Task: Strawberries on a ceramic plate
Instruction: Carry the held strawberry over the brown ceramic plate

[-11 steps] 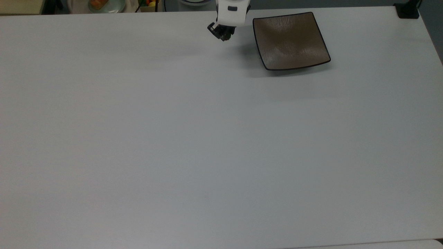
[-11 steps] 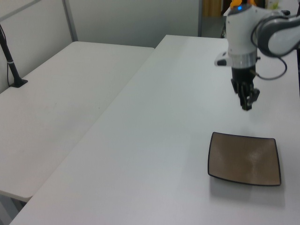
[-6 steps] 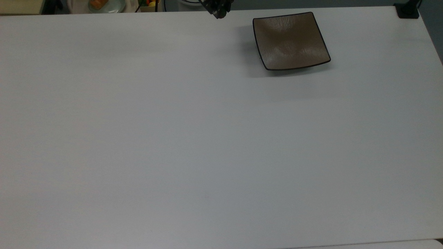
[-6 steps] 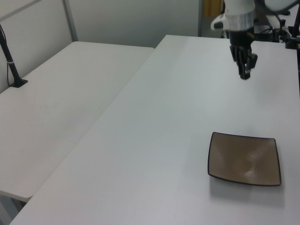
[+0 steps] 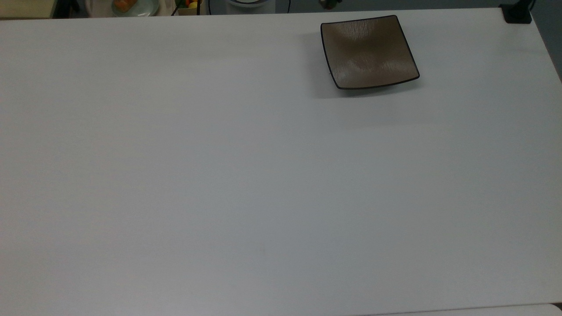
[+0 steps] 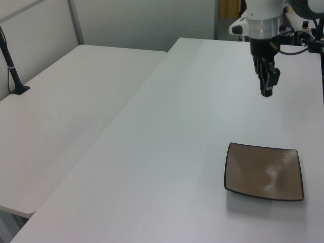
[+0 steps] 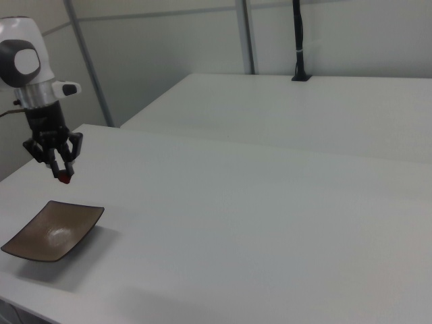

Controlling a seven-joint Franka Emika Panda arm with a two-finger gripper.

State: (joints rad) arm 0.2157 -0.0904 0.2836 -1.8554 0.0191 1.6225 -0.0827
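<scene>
Now the gripper [image 7: 64, 177] carries the strawberry [image 7: 64, 179] in the air above the table [image 5: 219, 175], short of the plate [image 5: 369, 52].

Fingers are closed down to a narrow gap with the small red berry pinched at their tips, pointing down; the red shows in the right view, while in the left view the gripper [image 6: 267, 90] just hangs dark over the tabletop. It sits up and back from the square brown plate [image 7: 52, 229], apart from it, not over its middle as far as the right view shows. The plate [image 6: 264, 171] is bare and lies flat on the white table. Pickup looks done; left is moving over the plate, lowering, and letting go. An adjoining white table [image 6: 61, 116] stands alongside.
</scene>
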